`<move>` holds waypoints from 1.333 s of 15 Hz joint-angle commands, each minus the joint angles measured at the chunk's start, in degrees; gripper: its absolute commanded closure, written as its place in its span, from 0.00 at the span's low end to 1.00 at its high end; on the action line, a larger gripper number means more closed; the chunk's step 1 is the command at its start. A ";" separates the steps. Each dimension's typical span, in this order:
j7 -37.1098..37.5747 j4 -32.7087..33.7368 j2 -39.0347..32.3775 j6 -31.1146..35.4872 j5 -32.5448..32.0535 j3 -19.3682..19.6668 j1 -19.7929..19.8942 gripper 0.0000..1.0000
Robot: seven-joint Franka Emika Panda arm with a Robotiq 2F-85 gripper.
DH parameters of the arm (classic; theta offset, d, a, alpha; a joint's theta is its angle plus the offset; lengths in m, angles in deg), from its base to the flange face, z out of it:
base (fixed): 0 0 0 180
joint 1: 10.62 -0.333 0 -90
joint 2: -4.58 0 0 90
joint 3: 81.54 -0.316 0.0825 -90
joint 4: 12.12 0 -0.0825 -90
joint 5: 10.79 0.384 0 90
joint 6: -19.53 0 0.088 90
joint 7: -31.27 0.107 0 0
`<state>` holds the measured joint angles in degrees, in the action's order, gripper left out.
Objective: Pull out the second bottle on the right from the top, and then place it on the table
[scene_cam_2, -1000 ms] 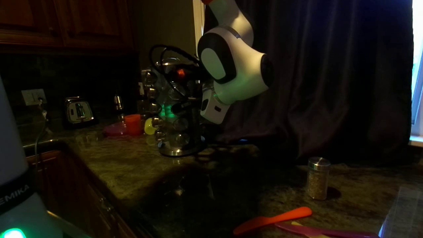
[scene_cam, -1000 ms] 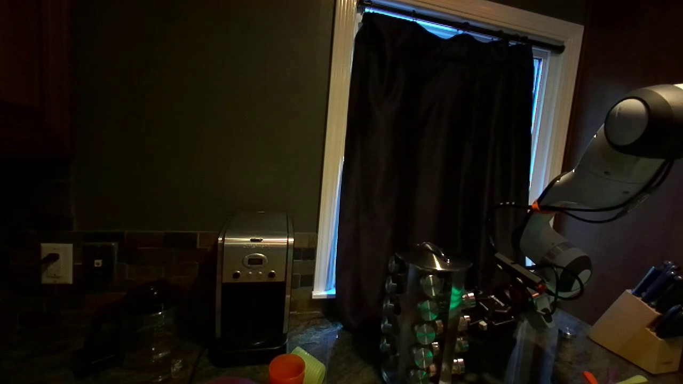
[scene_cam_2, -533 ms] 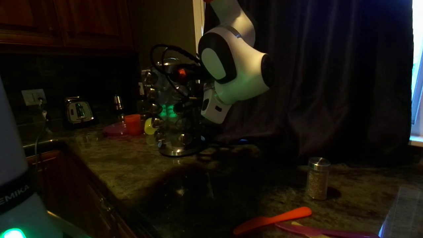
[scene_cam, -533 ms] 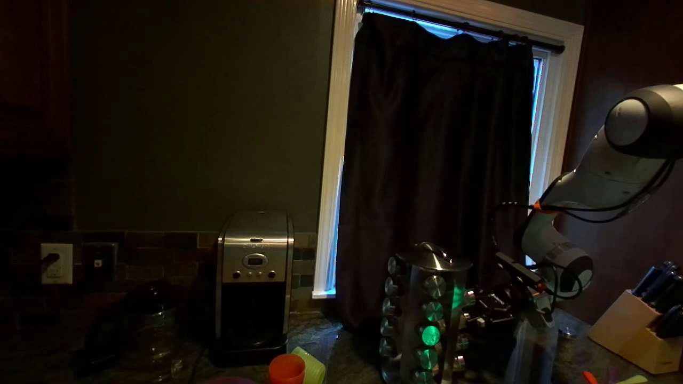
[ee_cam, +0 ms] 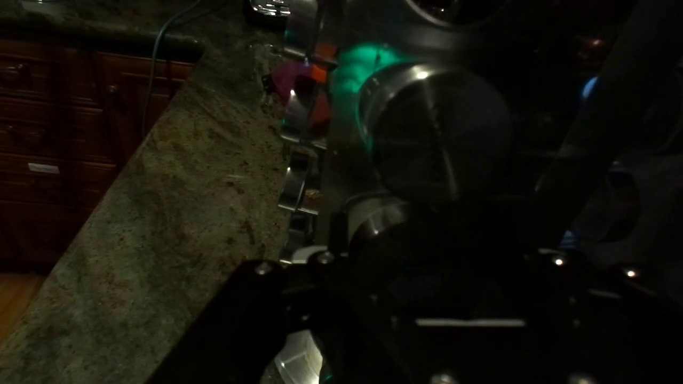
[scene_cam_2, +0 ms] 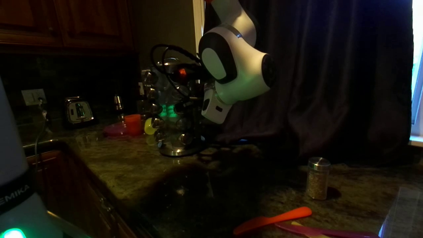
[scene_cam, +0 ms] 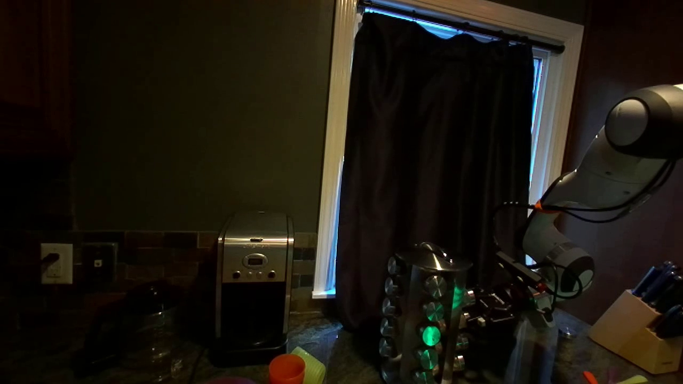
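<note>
Wrist view, could anyone actually read the gripper (ee_cam: 439, 242) in that? Looked like black soup to me.

Barely. The fingers (ee_cam: 338, 234) stood apart and a metal lid (ee_cam: 376, 226) showed between them, but whether they were pinching it or just sat around it, I couldn't tell. Shadow ate the tips.

Ok, and the bottles (scene_cam: 462, 342)?

A column of them lay sideways in the round rack (scene_cam: 435, 261), ends facing out, right next to the gripper in an exterior view. Which one counted as second from the top, no clue, too murky. There was also a glass jar (scene_cam_2: 318, 181) standing upright on the table (scene_cam_2: 125, 168), well apart from the rack.

"Table" meaning that dark mottled counter?

Yep. An orange utensil (scene_cam_2: 274, 220) lay near the jar, and a purple utensil (scene_cam_2: 325, 231) crossed over a yellow utensil (scene_cam_2: 299, 224) beside it. Left of the rack in both exterior views there was an orange cup (scene_cam_2: 133, 125) next to a purple plate (scene_cam_2: 114, 130).

And the room?

Super dim. A black curtain (scene_cam: 437, 160) hung over the window (scene_cam: 336, 133) with blue light leaking round the edges. A silver coffee maker (scene_cam: 255, 256) stood by the wall (scene_cam: 203, 133), and a knife block (scene_cam: 627, 333) off to the right.
</note>
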<state>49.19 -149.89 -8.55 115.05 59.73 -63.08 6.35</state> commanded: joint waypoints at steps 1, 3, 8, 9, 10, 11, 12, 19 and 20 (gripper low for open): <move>-0.35 -0.43 -0.31 1.70 0.82 0.00 -0.47 0.34; -0.31 -0.49 -0.23 2.13 0.56 0.03 -0.59 0.41; -0.54 -0.37 0.44 2.98 -0.39 0.41 -0.38 0.75; -0.56 -0.19 0.60 2.95 -0.73 0.54 -0.26 0.75; -0.50 0.08 0.58 2.68 -1.27 0.62 -0.17 0.75; -0.46 0.35 0.63 2.47 -1.66 0.75 -0.04 0.75; -0.22 0.73 0.61 2.12 -2.31 0.90 0.07 0.75; 0.60 3.46 0.58 1.16 -8.11 1.23 0.09 0.75; 0.54 3.70 0.60 0.74 -8.28 1.30 0.26 0.75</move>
<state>49.24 -146.78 -8.39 116.21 54.26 -62.31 6.27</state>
